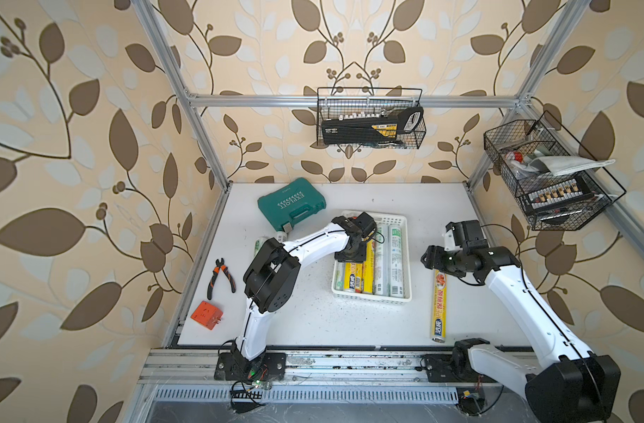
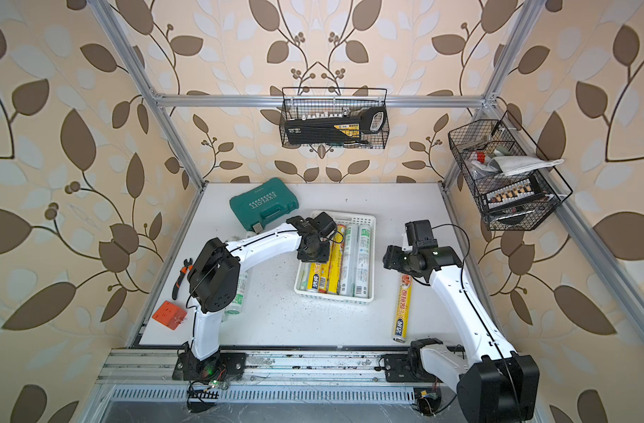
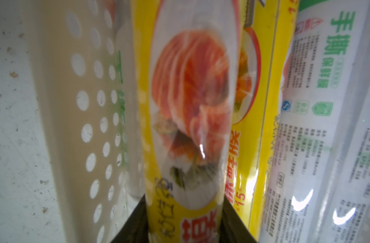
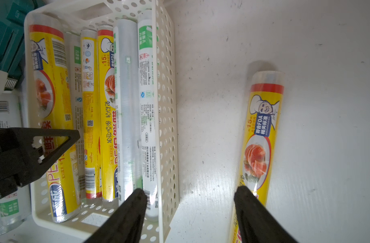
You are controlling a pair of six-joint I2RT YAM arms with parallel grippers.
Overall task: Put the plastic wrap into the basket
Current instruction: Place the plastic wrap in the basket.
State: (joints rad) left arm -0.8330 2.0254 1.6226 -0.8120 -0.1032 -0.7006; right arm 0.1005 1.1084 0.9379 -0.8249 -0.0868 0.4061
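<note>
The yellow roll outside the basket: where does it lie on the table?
In both top views the yellow roll lies on the right side of the table, apart from the white basket, its far end by the right tool.

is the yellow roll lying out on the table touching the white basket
Apart: the right wrist view shows bare table between the yellow roll and the basket.
</note>
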